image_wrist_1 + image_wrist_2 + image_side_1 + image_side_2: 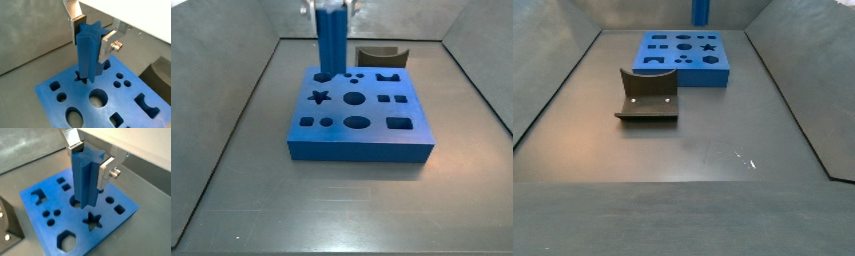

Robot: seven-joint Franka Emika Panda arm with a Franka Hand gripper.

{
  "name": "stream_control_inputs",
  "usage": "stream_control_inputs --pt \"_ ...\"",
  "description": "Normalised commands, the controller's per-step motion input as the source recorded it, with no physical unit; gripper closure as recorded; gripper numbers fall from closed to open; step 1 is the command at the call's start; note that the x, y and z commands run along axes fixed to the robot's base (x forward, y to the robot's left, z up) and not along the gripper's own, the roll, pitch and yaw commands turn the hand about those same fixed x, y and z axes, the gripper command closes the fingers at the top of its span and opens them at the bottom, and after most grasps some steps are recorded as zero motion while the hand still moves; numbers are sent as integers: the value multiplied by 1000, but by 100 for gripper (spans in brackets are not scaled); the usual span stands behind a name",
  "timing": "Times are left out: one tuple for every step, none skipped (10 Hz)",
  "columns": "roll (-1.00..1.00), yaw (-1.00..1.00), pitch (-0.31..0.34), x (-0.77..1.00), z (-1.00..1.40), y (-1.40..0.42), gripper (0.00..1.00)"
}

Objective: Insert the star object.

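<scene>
My gripper point(92, 37) is shut on the star object point(87, 55), a tall blue ridged peg, gripping its upper end; both wrist views show it point(83, 178). The peg hangs upright over the flat blue block point(110, 218). In a side view the peg point(331, 45) reaches down from the top edge, and its lower end looks clear of the block point(358, 145). The star-shaped hole point(93, 220) lies open just beside the peg's lower end and also shows in both side views point(321, 97) point(708, 46). In the side view with the fixture nearest, only the peg's lower part point(702, 10) shows.
The block point(680, 78) has several other holes: round, square, hexagon and arch. The dark fixture point(647, 98) stands on the floor beside the block and shows in the opposite side view point(381, 55). Grey walls enclose the floor on all four sides.
</scene>
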Motion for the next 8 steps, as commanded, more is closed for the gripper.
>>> stream_control_inputs --pt "57 263 -131 -106 -926 129 100" --pt "53 189 -107 -143 -849 0 100" --pt "0 0 -90 -297 -649 -23 100" --pt "49 0 -66 -283 -609 -26 100" --pt "91 89 -30 -94 -623 0 100" --pt "67 86 -4 -17 -551 0 100" --pt "39 111 0 0 -454 0 100" --pt "0 174 0 0 -349 0 100"
